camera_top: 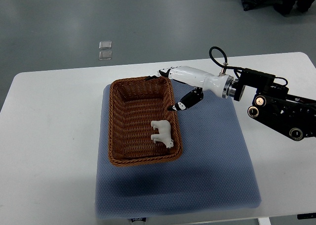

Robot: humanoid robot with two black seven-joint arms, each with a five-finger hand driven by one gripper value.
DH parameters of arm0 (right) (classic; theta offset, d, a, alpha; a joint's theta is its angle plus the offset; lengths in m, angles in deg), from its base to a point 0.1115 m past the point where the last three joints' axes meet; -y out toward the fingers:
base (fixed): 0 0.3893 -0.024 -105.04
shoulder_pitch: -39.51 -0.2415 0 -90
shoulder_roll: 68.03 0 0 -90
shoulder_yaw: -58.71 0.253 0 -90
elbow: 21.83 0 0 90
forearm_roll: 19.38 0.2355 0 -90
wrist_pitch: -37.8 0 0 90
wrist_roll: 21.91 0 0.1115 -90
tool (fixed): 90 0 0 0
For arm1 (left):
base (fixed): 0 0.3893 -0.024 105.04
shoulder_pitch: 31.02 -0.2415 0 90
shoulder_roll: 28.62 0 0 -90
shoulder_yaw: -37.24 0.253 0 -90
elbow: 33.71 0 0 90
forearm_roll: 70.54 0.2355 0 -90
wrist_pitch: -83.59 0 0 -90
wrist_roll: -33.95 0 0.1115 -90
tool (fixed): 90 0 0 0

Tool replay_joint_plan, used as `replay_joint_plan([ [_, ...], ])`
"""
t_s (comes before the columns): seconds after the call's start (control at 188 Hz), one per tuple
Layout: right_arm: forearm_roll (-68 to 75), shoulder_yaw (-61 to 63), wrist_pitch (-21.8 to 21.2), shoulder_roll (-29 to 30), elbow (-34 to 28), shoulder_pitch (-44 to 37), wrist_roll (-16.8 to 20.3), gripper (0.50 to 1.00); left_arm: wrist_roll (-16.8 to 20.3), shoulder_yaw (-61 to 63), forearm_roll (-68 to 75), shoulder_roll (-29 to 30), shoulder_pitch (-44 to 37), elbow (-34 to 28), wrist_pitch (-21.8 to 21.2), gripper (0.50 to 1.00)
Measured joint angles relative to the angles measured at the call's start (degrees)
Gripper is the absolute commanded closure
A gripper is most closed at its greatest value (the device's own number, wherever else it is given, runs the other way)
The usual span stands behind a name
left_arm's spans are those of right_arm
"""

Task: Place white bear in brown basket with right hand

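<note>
While the camera looks down: one white table (49,116), one blue mat (217,156) spread on it.
Basket: one brown basket (118,121) on the mat's left half, long side running near to far.
Bear: one white bear (162,132), lying inside the basket at its near right corner, close against the right wall.
Right hand: one right hand (174,89) over the basket's far right rim, fingers (183,103) loose and spread, holding nothing.
Floor: two small clear squares (105,49) beyond the table's far edge.
</note>
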Motion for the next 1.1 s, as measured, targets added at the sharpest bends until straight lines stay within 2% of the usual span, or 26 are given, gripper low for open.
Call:
replay_joint_plan([
  [0.24,8.0,2.8,2.9,0.6,4.3,1.8,0.3,0.64,0.0,0.0,0.0,0.0,0.0,0.0,0.0,0.5],
  [0.543,38.6,5.3,3.9,0.2,12.5,2.7,0.8,0.64,0.0,0.0,0.0,0.0,0.0,0.0,0.0,0.5],
  [0.884,71.7,5.4,3.7,-0.6,20.1,3.5,2.3,0.585,0.0,0.0,0.0,0.0,0.0,0.0,0.0,0.5],
  [1.097,83.7,5.1,2.5,-0.1,22.6,4.8,2.4,0.574,0.0,0.0,0.0,0.0,0.0,0.0,0.0,0.5],
])
